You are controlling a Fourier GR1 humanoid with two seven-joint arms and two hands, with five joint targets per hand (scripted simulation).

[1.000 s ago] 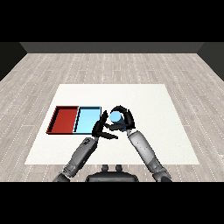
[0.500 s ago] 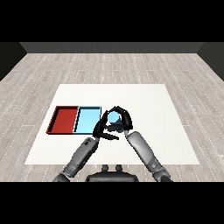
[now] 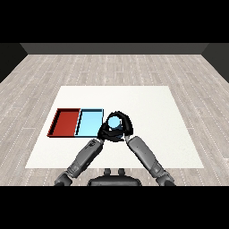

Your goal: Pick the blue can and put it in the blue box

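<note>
Blue can (image 3: pixel 115 121), one, in right robot hand (image 3: pixel 124 129).

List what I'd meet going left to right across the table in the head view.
Flat red tray → flat light blue tray → round blue can, with the black right hand curled round it. The left hand overlaps the can area, so I leave it out.

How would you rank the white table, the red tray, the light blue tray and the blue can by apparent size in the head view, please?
1. White table.
2. Red tray and light blue tray: look alike.
3. Blue can, partly covered by the right hand.
</note>
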